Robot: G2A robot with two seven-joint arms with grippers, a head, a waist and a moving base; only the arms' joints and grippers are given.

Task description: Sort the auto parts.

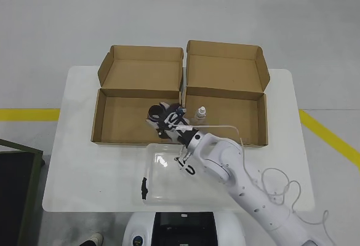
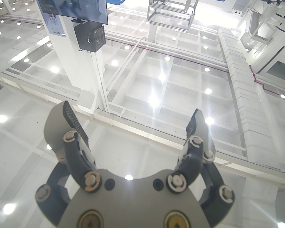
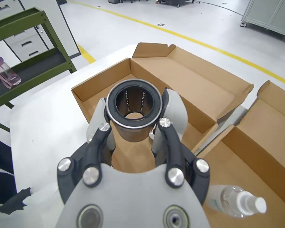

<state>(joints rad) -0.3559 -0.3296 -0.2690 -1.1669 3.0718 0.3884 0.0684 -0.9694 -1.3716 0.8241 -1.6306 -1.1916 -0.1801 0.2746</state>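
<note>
Bearing — in right claw, over open box

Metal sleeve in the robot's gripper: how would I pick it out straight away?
On the white table stand two open cardboard boxes. Over the left box the right gripper holds a short hollow metal cylinder with a black rim. Its neighbour, in the right box, is a clear spray bottle.

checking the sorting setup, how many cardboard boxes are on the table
2. One box lies under the right gripper, which holds a metal part; the other box sits beside it, with a spray bottle inside. None seems hidden.
</note>
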